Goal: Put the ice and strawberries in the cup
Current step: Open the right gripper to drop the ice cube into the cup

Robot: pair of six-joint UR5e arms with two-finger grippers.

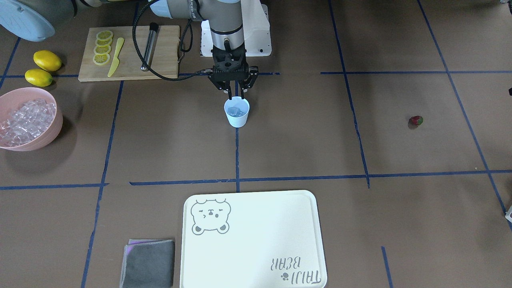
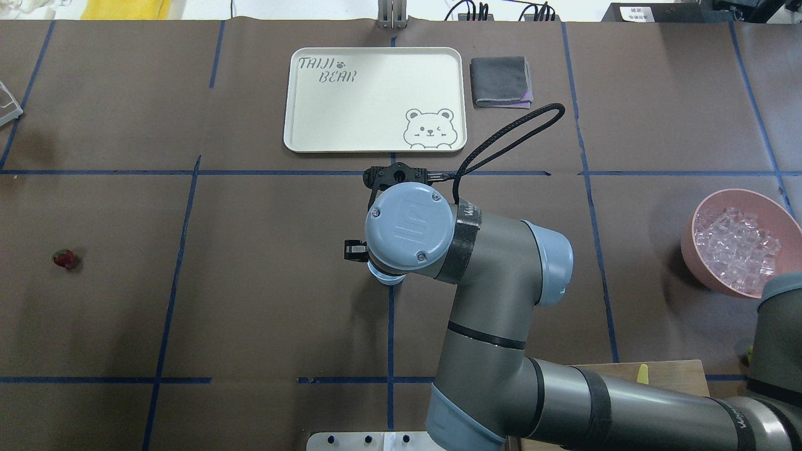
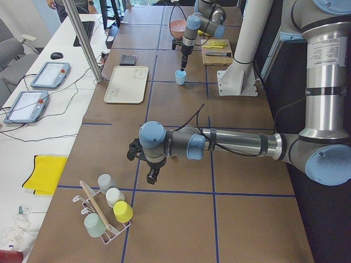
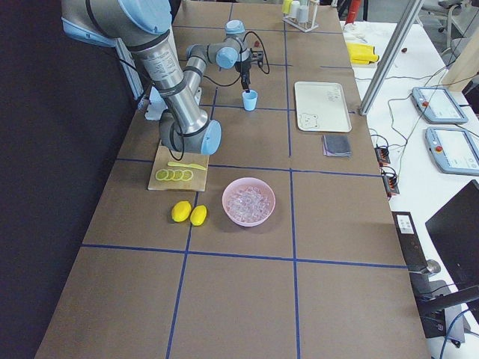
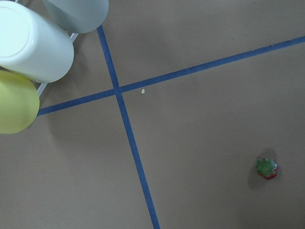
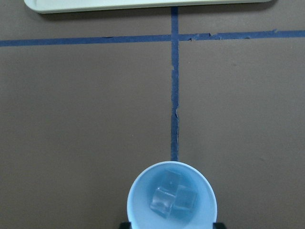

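Right gripper (image 1: 236, 95) hangs directly over the cup (image 1: 237, 116), jaws parted and empty, tips just above the rim. The right wrist view shows most clearly the ice (image 6: 171, 200), a few cubes lying inside. Bare table surrounds the cup on all sides, with the tray (image 1: 260, 240) well apart. The strawberry (image 1: 416, 121) lies alone, far toward the left arm's side. The left gripper (image 3: 152, 176) appears only in the side view, so whether its jaws are parted or closed cannot be told.

Upright pale blue cup (image 1: 238, 119) w/ ice cubes (image 6: 170, 198) inside; red strawberry (image 1: 416, 121) well apart.
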